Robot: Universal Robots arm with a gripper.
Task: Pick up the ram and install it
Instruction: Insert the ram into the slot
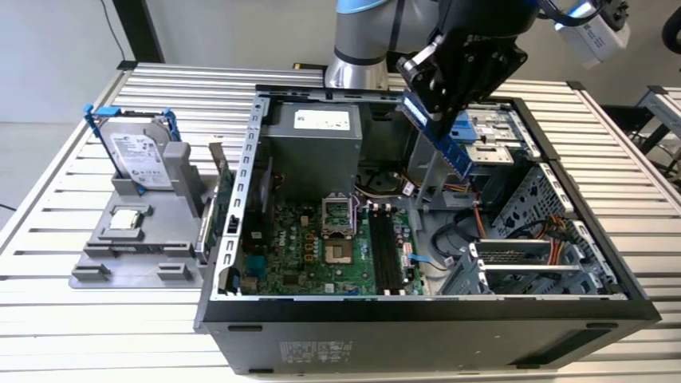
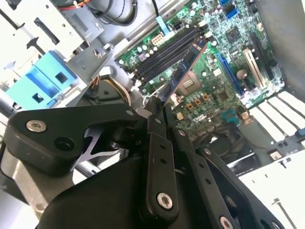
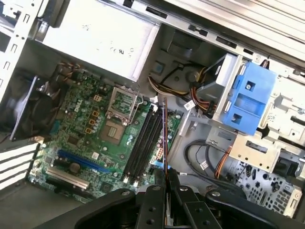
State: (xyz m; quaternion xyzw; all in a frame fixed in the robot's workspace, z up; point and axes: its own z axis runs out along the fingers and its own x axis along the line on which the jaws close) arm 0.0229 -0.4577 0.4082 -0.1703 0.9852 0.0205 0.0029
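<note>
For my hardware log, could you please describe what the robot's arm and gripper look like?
The arm is a silver-grey tube with a blue ring at its joint. The gripper is matte black, built of flat linked bars pinned with silver screws, narrowing to slim black jaws.

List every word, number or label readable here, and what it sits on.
Nothing can be quoted.
Label on the hard drive: too small to read.
Sticker on the power supply: blurred.
Sticker on the case front: too small.
Markings on the motherboard: too small.
Print on the ram, held in the tool: none legible.
</note>
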